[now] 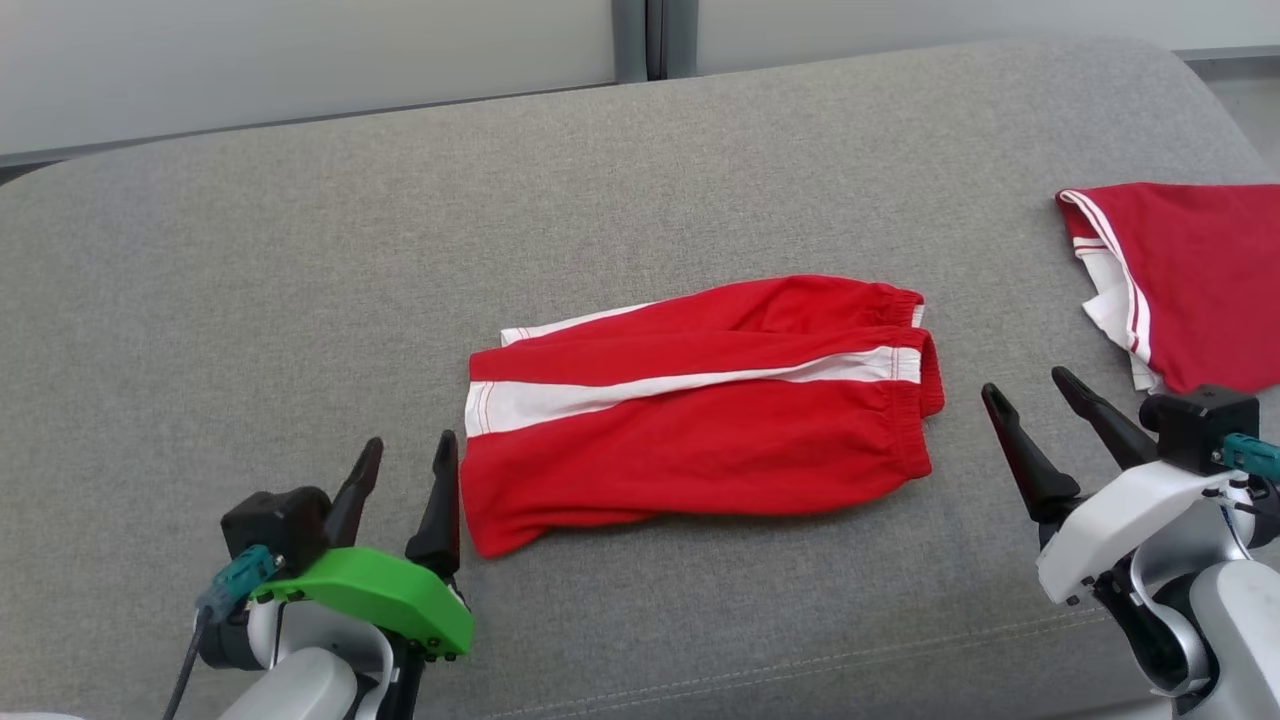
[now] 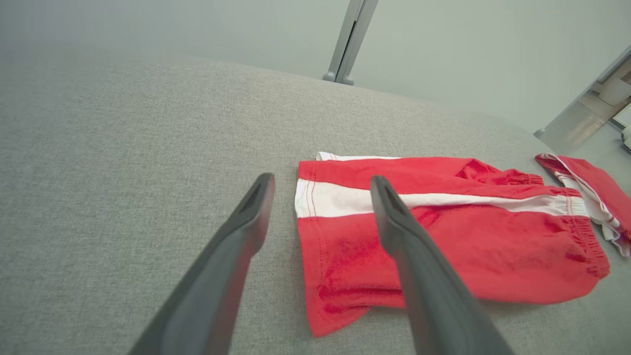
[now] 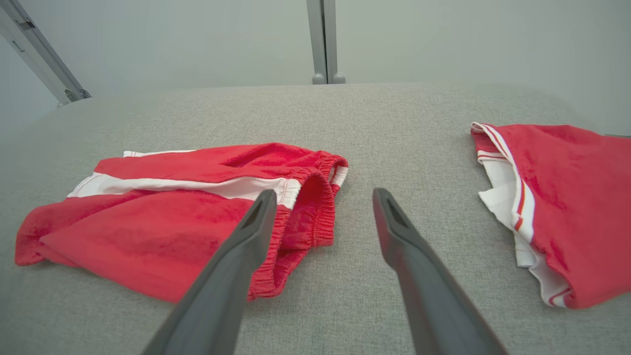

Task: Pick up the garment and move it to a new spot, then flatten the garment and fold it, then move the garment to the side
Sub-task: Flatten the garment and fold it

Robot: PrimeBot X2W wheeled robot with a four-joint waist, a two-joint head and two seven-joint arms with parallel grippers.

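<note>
On the grey upholstered surface (image 1: pixel 250 300) the garment (image 1: pixel 700 420), a pair of red shorts with a broad white stripe down the side, lies folded flat near the middle, its length running left to right. Its elastic waistband points toward the robot's right and its hemmed leg end toward the left; a thin edge of white shows along the far side. The left gripper (image 1: pixel 410 445) sits at the lower left under its green cover, just beside the leg end of the shorts, its two dark fingers (image 1: pixel 438 505) spread wide with nothing between them. From the left wrist view the same gripper (image 2: pixel 321 181) hangs above the hem of the garment (image 2: pixel 493 246), and neither fingertip touches the cloth. The right gripper (image 1: pixel 1026 384) is at the lower right, a little clear of the waistband, its fingers equally wide apart and empty; the right wrist view shows it (image 3: pixel 324 193) with one finger over the waistband of the garment (image 3: pixel 148 222). A second red garment (image 1: pixel 1190 280) with white trim lies well apart at the far right edge. Behind the surface stands a pale wall (image 1: pixel 300 50) with a grey post (image 1: pixel 645 40).
</note>
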